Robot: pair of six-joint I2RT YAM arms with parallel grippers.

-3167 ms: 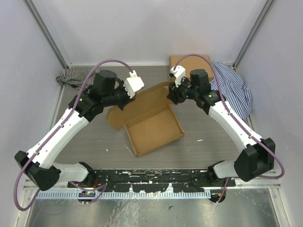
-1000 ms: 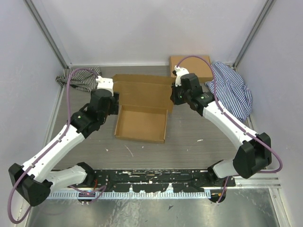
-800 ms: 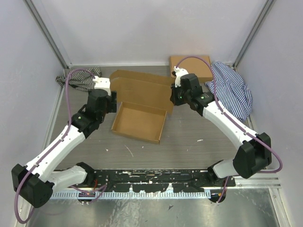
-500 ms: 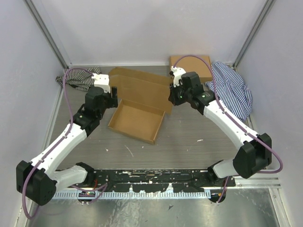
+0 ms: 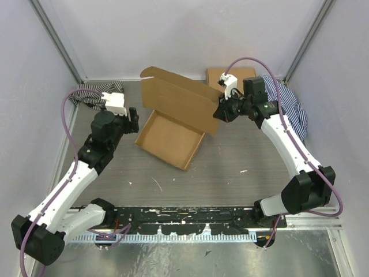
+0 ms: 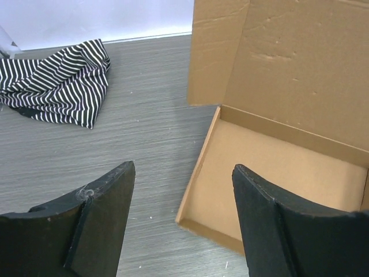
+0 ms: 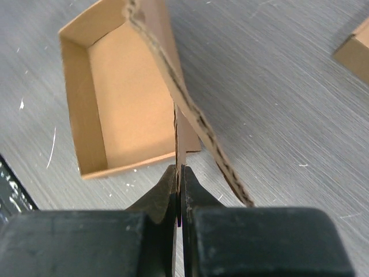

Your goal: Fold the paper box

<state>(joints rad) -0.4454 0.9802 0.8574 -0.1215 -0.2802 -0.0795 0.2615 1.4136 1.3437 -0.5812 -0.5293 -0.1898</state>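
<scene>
The paper box [image 5: 170, 138] lies mid-table as a shallow brown tray, and its lid [image 5: 181, 104] stands raised along the far side. My right gripper [image 5: 221, 112] is shut on the side flap at the lid's right end. In the right wrist view the thin cardboard flap [image 7: 184, 138] sits pinched between the closed fingers of that gripper [image 7: 178, 168], with the tray [image 7: 127, 98] beyond. My left gripper [image 5: 131, 118] hangs open just left of the tray and touches nothing. In the left wrist view the near left corner of the tray [image 6: 196, 213] shows between its spread fingers [image 6: 183, 167].
A smaller ready-made brown box [image 5: 233, 75] sits at the back right, its corner [image 7: 354, 52] also in the right wrist view. A striped cloth [image 5: 92, 95] lies at the back left [image 6: 63, 81]; another striped cloth [image 5: 291, 107] lies at the right wall.
The right gripper has hardly moved, and the lid still stands raised. The tray has turned slightly. The left arm has drawn back to the left, away from the box.
</scene>
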